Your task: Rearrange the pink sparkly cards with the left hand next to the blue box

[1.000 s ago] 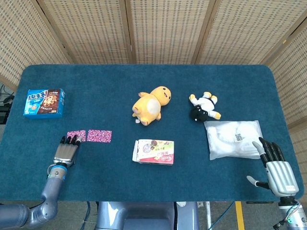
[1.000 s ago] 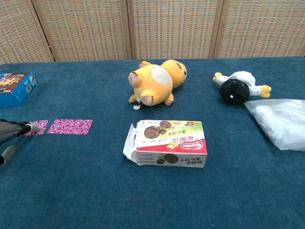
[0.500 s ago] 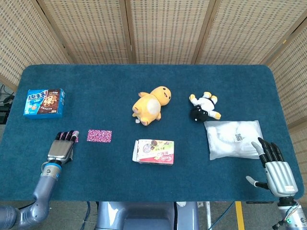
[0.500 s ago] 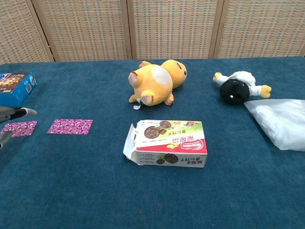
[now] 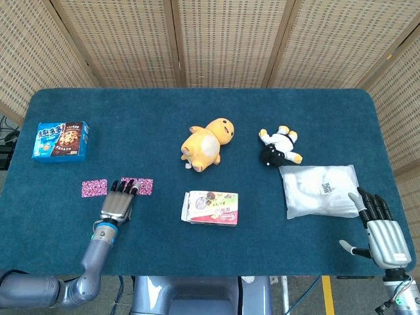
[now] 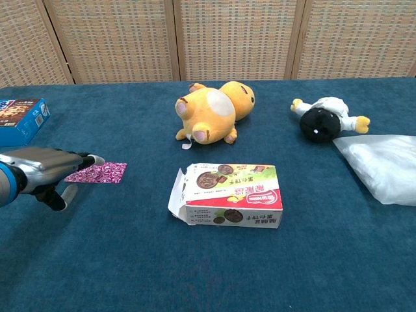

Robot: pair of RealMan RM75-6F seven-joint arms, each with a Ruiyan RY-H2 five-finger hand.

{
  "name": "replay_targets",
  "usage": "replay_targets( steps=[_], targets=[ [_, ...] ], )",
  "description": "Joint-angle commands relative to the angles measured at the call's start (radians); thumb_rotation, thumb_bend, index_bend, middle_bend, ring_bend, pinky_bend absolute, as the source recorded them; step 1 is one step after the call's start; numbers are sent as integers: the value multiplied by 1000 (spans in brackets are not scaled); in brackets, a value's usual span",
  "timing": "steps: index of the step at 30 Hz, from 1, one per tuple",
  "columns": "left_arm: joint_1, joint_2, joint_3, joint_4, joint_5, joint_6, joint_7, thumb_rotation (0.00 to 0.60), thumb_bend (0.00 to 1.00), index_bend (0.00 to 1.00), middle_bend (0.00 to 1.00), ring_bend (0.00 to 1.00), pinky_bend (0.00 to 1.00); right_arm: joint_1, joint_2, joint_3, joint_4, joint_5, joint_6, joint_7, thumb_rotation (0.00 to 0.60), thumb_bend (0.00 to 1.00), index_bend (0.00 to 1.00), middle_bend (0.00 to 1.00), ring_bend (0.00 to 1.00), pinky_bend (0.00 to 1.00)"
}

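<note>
Two pink sparkly cards lie flat on the blue table cloth [image 5: 164,118], a small gap between them. The left card [image 5: 94,188] lies free, below the blue box [image 5: 61,140]. My left hand [image 5: 118,205] is stretched flat, and its fingertips [image 5: 125,187] rest on the left end of the right card [image 5: 139,186]. In the chest view the left hand [image 6: 42,170] covers the left card, while the right card [image 6: 103,173] and the blue box [image 6: 23,121] show. My right hand [image 5: 380,231] lies open at the near right edge, holding nothing.
A yellow plush [image 5: 207,143] and a black-and-white plush [image 5: 280,147] lie mid-table. A torn snack carton [image 5: 211,207] sits right of the cards. A white plastic bag [image 5: 320,190] lies just beyond the right hand.
The left card slid left under my left hand and now lies uncovered. The hand then moved right, and its fingertips now rest on the right card. The right hand barely shifted.
</note>
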Motion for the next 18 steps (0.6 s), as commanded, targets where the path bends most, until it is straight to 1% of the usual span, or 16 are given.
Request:
replay_targets(
  steps=[1, 18],
  targets=[
    [-10, -19, -8, 18, -13, 8, 9, 600, 727, 0, 0, 0, 0, 0, 1, -1, -1, -1, -1, 1, 600, 82, 0, 0, 0, 0],
    [-25, -78, -7, 66, -47, 30, 55, 600, 720, 0, 0, 0, 0, 2, -3, -3, -2, 0, -9, -10, 600, 82, 0, 0, 0, 0]
  ],
)
